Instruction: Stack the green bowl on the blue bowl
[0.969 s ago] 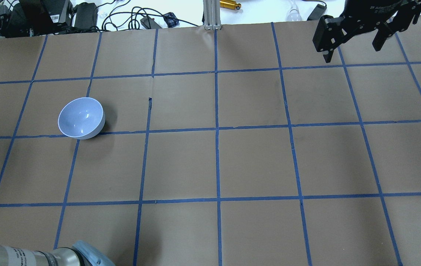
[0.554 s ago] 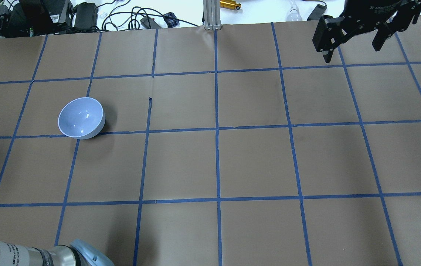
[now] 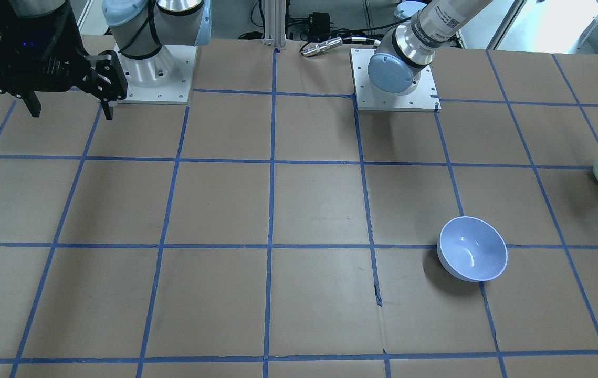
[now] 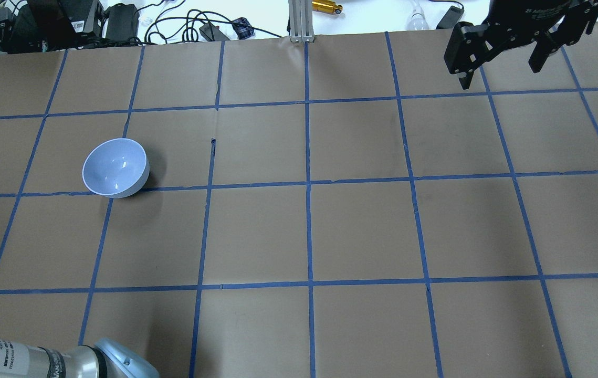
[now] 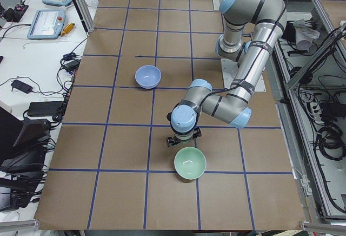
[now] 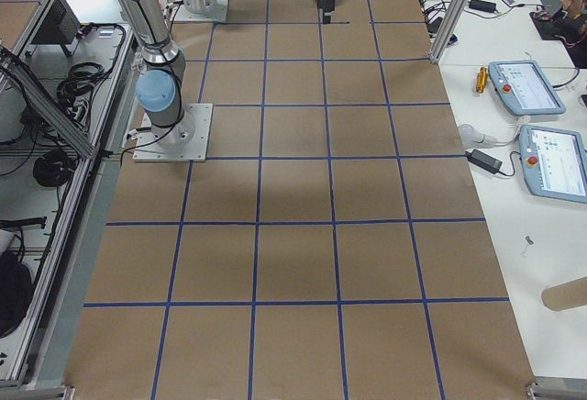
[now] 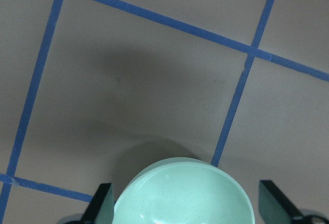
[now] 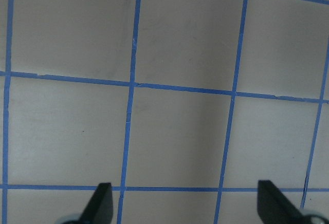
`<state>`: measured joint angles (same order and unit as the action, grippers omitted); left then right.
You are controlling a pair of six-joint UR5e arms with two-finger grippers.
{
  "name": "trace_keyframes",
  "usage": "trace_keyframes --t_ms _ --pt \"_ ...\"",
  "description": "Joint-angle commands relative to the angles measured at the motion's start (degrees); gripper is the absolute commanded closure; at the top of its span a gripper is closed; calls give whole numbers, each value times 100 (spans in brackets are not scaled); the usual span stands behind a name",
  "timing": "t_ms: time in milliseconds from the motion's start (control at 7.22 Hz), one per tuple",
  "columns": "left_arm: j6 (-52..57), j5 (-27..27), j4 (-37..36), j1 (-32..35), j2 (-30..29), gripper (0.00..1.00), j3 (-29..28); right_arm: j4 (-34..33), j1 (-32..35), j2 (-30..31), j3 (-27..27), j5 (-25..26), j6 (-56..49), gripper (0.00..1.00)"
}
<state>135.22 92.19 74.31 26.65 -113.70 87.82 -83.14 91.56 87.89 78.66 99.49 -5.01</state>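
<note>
My left gripper (image 7: pixel 185 185) is spread wide, above and just beside the green bowl (image 5: pixel 190 163) but not yet around it (so nothing is lifted, I judge). The blue bowl (image 4: pixel 115 168) sits empty, well apart from it. My right gripper (image 4: pixel 501 73) hangs spread and idle across the table. Grasping, carrying and stacking all remain.

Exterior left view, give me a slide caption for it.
Left gripper at the green bowl; the blue bowl sits apart, farther from the camera.
</note>
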Motion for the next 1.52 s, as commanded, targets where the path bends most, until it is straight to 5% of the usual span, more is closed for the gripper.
trace_keyframes --t_ms 0,277,1385 --pt "259 -34 -387 -212 -117 0 260 0 3 0 0 0 0 0" --pt "663 -43 -1555 -414 -109 0 875 0 -6 0 0 0 0 0" --pt "725 36 -1595 -635 -144 0 1141 0 3 0 0 0 0 0"
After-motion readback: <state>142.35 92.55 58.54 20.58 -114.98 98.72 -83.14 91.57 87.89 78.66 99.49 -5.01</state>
